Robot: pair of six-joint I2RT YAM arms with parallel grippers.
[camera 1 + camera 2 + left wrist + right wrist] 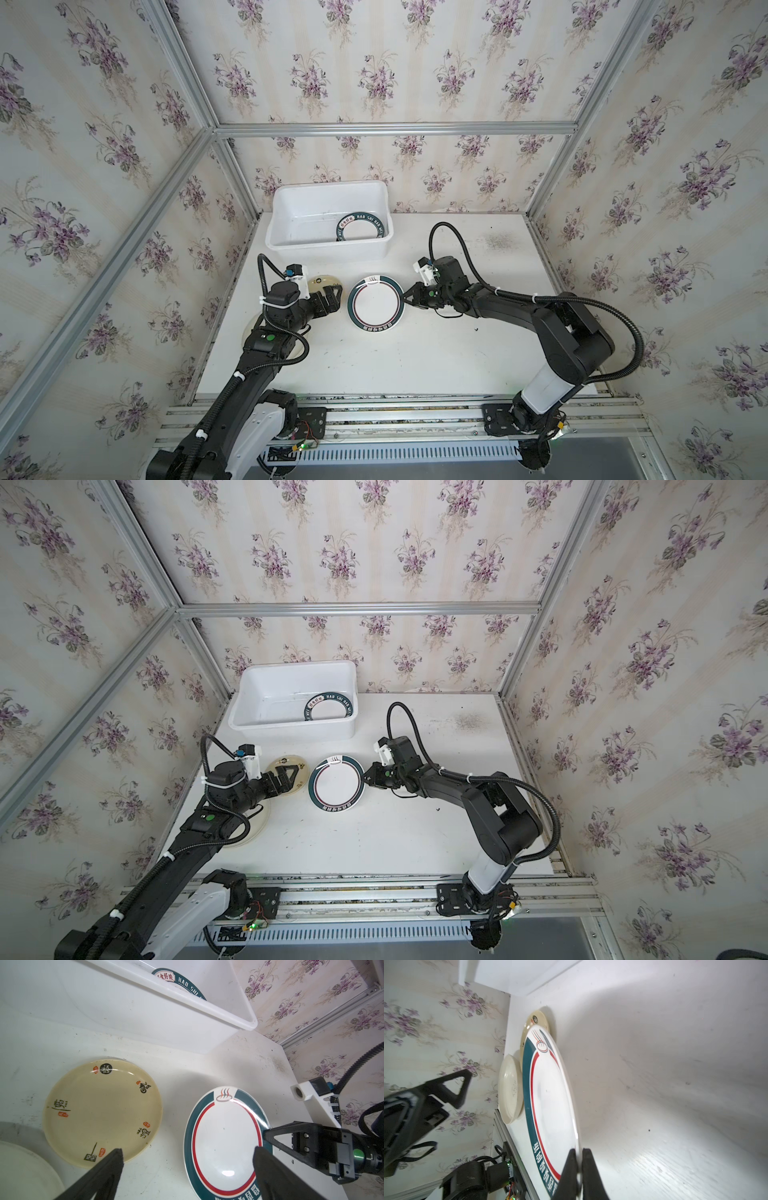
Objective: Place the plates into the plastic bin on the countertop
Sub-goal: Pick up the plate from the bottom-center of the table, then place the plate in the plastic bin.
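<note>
One lettered plate (365, 227) lay in the far plastic bin (316, 250). The right hand (404, 296) pinched the green-rimmed plate (375, 305) at its right edge, presumably for lifting; the spread left hand (338, 298) hovered over the cream plate (101, 1111).
</note>
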